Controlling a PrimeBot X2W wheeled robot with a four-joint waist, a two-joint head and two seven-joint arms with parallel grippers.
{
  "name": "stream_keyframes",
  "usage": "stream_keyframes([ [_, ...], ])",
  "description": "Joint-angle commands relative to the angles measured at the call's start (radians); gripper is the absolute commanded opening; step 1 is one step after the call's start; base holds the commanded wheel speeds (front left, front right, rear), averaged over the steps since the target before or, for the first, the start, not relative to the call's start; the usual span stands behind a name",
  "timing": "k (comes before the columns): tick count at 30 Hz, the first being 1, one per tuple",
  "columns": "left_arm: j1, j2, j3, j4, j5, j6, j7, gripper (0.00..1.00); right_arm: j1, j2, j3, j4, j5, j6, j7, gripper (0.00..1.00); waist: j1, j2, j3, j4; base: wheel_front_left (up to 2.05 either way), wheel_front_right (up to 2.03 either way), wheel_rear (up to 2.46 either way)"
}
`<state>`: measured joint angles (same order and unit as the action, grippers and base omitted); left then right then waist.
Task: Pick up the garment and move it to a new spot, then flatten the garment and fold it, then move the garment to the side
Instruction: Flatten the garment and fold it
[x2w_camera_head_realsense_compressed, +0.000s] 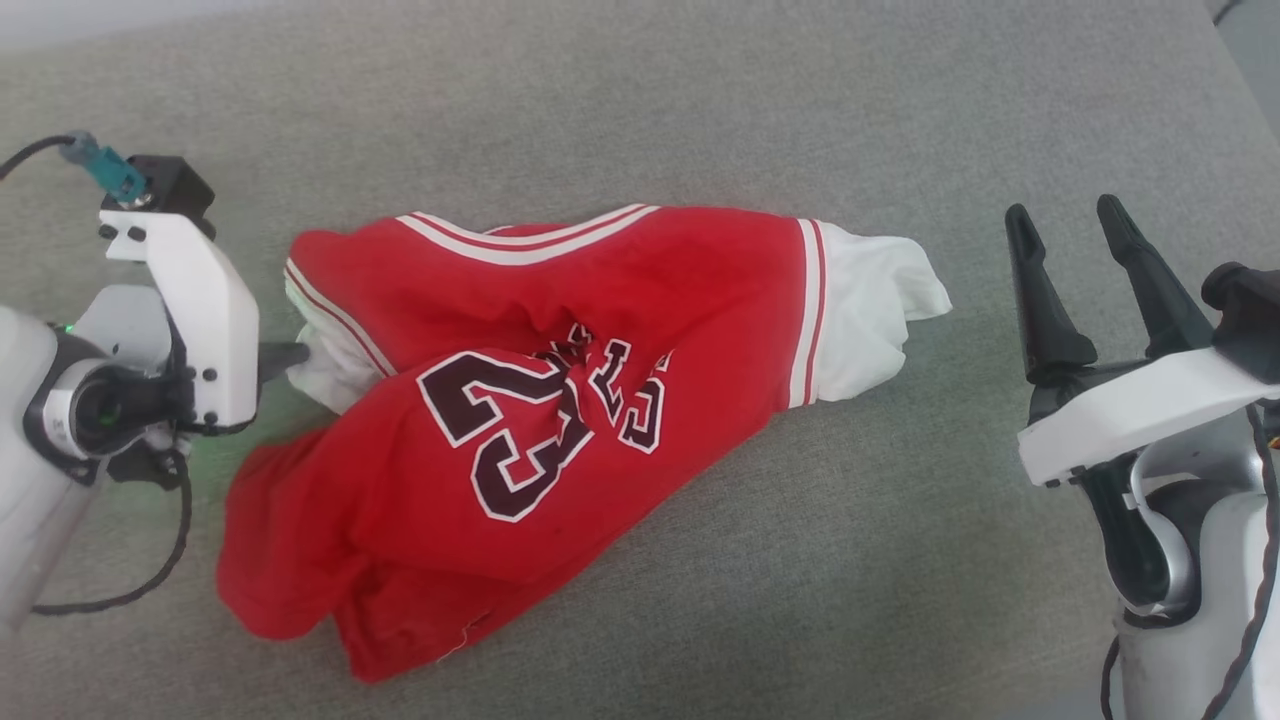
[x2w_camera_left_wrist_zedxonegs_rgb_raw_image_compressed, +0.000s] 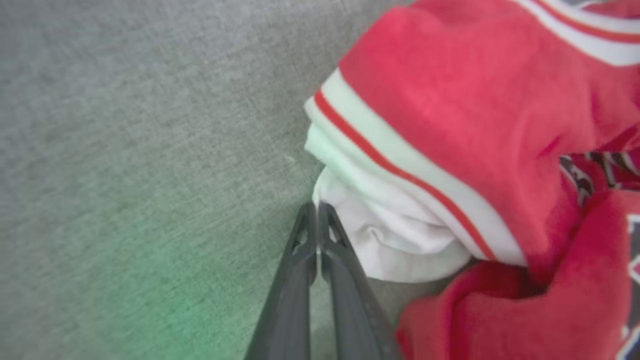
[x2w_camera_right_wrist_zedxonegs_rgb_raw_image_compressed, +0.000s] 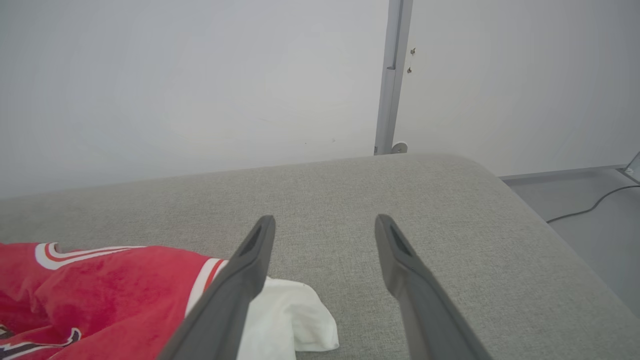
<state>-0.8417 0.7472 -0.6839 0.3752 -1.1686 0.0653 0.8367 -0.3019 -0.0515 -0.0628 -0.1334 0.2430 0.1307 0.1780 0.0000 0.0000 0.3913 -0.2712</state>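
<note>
Now, position check. The garment (x2w_camera_head_realsense_compressed: 560, 400) lies crumpled on the grey padded surface (x2w_camera_head_realsense_compressed: 700, 120), chest numerals (x2w_camera_head_realsense_compressed: 510, 430) facing up. Its long axis runs across the head view from lower left to upper right. One white sleeve (x2w_camera_head_realsense_compressed: 320, 375) is bunched at the left end; the other white sleeve (x2w_camera_head_realsense_compressed: 865, 305) sticks out at the right end.

Left pincer (x2w_camera_head_realsense_compressed: 288, 355): sits at the garment's left end, low over the surface, pointing roughly along the long axis. In the left wrist view its two fingers (x2w_camera_left_wrist_zedxonegs_rgb_raw_image_compressed: 292, 290) are pressed together, tips right against the edge of the bunched sleeve (x2w_camera_left_wrist_zedxonegs_rgb_raw_image_compressed: 400, 245). Closed, then. Whether a fold of cloth is caught at the very tips I cannot tell; none shows between the fingers lower down.

Right pincer (x2w_camera_head_realsense_compressed: 1063, 212): jaws wide apart, empty, apart from the right sleeve, fingers pointing away from the robot. In its own wrist view the sleeve (x2w_camera_right_wrist_zedxonegs_rgb_raw_image_compressed: 295, 315) lies low and to the left of the pincer (x2w_camera_right_wrist_zedxonegs_rgb_raw_image_compressed: 326, 220), partly behind one finger.

Judgement: the left arm is the nearer one, and the pickup turns on its contact at the sleeve. If the tips only touch the cloth, a lift brings nothing up. A lift from this one end would likely let the garment hang along its length.

Room: broad bare surface beyond the garment, and a bare strip between it and the right pincer. The surface's rounded edge lies at the far right, with floor (x2w_camera_right_wrist_zedxonegs_rgb_raw_image_compressed: 560, 195) below; the new spot is better kept off that side.
</note>
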Motion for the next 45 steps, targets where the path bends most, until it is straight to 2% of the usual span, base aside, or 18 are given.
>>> stream_keyframes([
  [1,0.037,0.02,-0.004,0.008,0.009,0.003,-0.006,0.0,0.006,0.002,-0.002,-0.003,-0.012,0.0,0.004,1.0,0.0,0.0,-0.017,0.016,0.0,0.0,0.0],
  [7,0.041,0.074,0.038,-0.021,0.017,0.019,-0.056,0.0,0.024,0.002,-0.017,-0.008,-0.03,0.0,0.023,1.0,0.0,0.0,-0.064,0.059,0.0,0.0,0.0],
  [11,0.066,0.132,0.058,-0.036,0.028,0.042,-0.083,0.0,0.034,0.002,-0.021,-0.013,-0.042,0.0,0.034,1.0,0.0,0.0,-0.097,0.092,0.0,0.0,0.0],
  [12,0.089,0.161,0.07,-0.033,0.026,0.048,-0.098,0.0,0.043,0.002,-0.024,-0.016,-0.047,0.0,0.042,1.0,0.0,0.0,-0.112,0.109,0.0,0.0,0.0],
  [17,0.144,0.205,0.09,-0.006,0.017,0.059,-0.14,0.0,0.052,0.002,-0.026,-0.021,-0.054,0.0,0.056,1.0,0.0,0.0,-0.138,0.134,0.0,0.0,0.0],
  [21,0.207,0.216,0.107,0.02,-0.004,0.08,-0.182,0.0,0.064,0.002,-0.028,-0.034,-0.06,0.0,0.071,1.0,0.0,0.0,-0.157,0.153,0.0,0.0,0.0],
  [28,0.256,0.164,0.107,0.099,-0.018,0.027,-0.268,0.0,0.066,0.002,-0.03,-0.048,-0.06,0.0,0.086,1.0,0.0,0.0,-0.157,0.173,0.0,0.0,0.0],
  [29,0.253,0.152,0.104,0.114,-0.015,0.02,-0.276,0.11,0.065,0.002,-0.031,-0.049,-0.06,0.0,0.089,1.0,0.0,0.0,-0.156,0.175,0.0,0.0,0.0],
  [31,0.24,0.127,0.098,0.151,-0.016,0.008,-0.285,0.23,0.061,0.002,-0.031,-0.049,-0.06,0.0,0.093,1.0,0.0,0.0,-0.155,0.178,0.0,0.0,0.0],
  [32,0.229,0.117,0.095,0.166,-0.01,0.001,-0.287,0.38,0.06,0.002,-0.031,-0.05,-0.06,0.0,0.094,1.0,0.0,0.0,-0.154,0.179,0.0,0.0,0.0],
  [33,0.217,0.11,0.093,0.181,-0.004,-0.009,-0.291,0.82,0.059,0.002,-0.031,-0.051,-0.06,0.0,0.095,1.0,0.0,0.0,-0.154,0.18,0.0,0.0,0.0],
  [34,0.206,0.106,0.091,0.193,-0.001,-0.019,-0.295,1.0,0.058,0.002,-0.031,-0.052,-0.061,0.0,0.096,1.0,0.0,0.0,-0.154,0.18,0.0,0.0,0.0],
  [39,0.153,0.1,0.075,0.235,0.02,-0.056,-0.271,1.0,0.054,0.002,-0.035,-0.059,-0.062,0.0,0.103,1.0,0.0,0.0,-0.16,0.185,0.0,0.0,0.0],
  [45,0.077,0.099,0.059,0.235,0.037,-0.059,-0.218,1.0,0.06,0.002,-0.04,-0.068,-0.068,0.0,0.105,1.0,0.0,0.0,-0.18,0.197,0.0,0.0,0.0],
])
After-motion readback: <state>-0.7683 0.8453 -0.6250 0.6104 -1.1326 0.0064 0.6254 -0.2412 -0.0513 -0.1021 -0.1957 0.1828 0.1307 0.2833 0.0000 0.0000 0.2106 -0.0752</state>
